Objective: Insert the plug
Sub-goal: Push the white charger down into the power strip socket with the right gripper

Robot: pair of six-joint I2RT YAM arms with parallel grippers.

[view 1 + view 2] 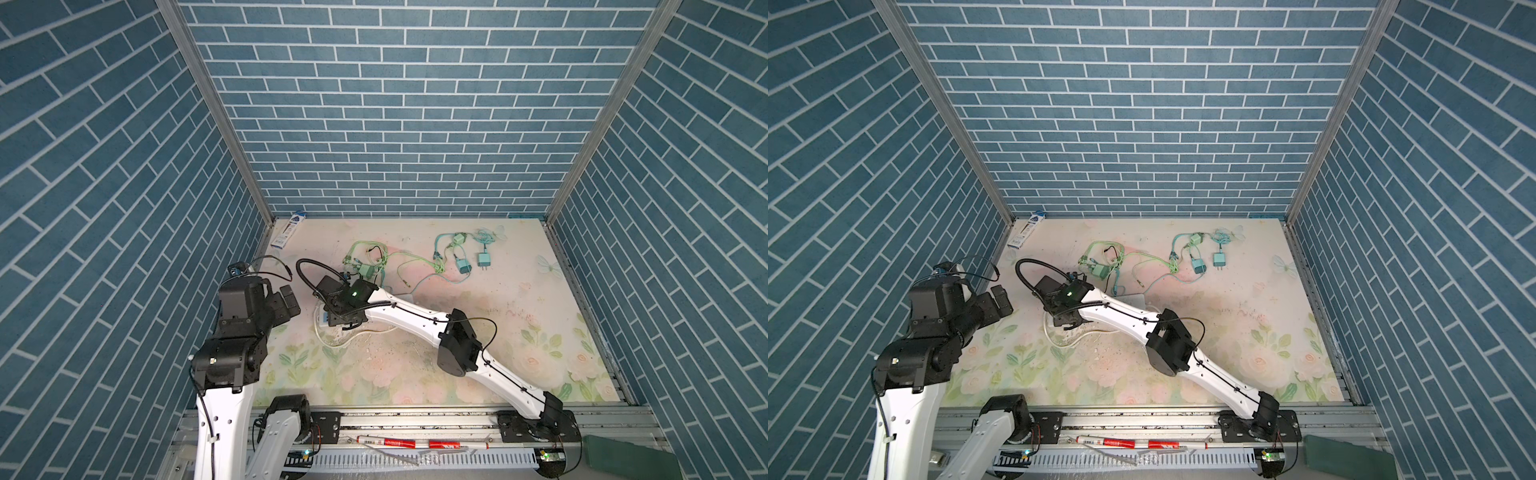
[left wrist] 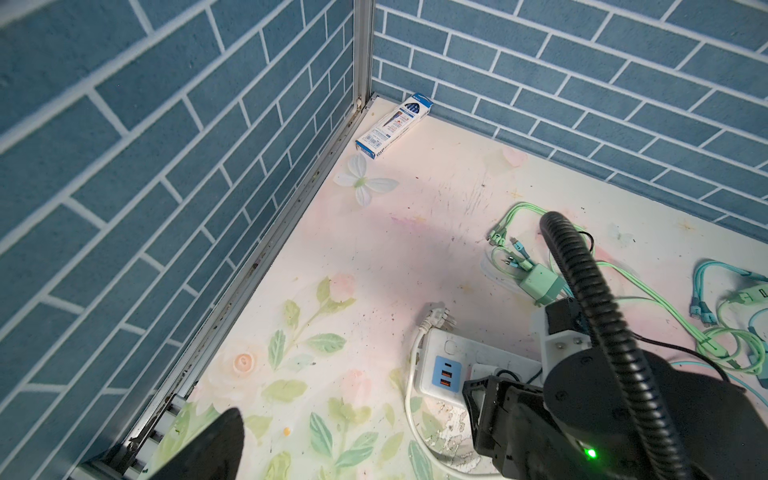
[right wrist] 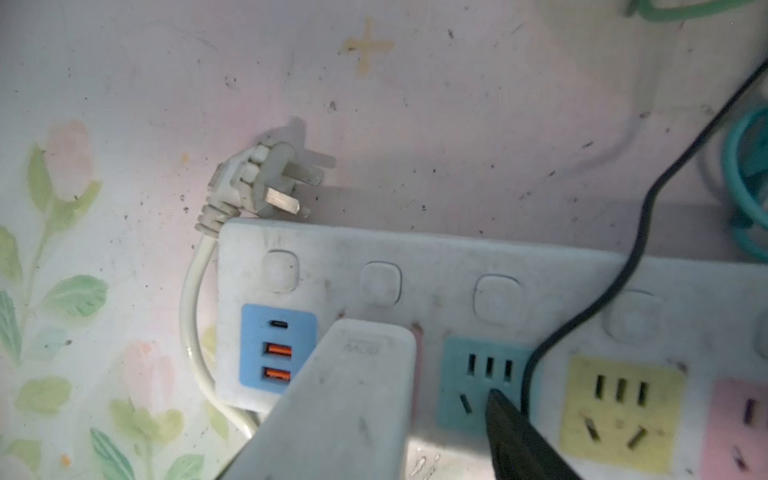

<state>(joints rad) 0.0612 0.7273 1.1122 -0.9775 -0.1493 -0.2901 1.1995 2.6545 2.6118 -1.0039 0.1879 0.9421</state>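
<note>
The left gripper [image 1: 289,300] hangs over the left edge of the mat with its jaws spread and empty, well apart from the work. Further right, the power strip [image 3: 540,270] lies flat. The white charger plug [image 3: 353,395] stands in the strip's socket just beside the blue USB block [image 3: 277,349]. Whether its prongs sit fully home is hidden under its body.

The right gripper [image 1: 338,319] hovers over that socket. The step in hand looks like letting go after the push. To do it well, the jaws should part evenly and the arm should lift straight up, so that neither pad drags the plug sideways or pulls it out. It should also keep off the black cable [image 3: 623,270] crossing the strip.

In the right wrist view the one visible fingertip [image 3: 505,419] stands clear of the plug over the teal socket [image 3: 457,374], with a gap between them. The other finger is hidden behind the plug, so the jaws read as released around it, not clamped on it.
</note>
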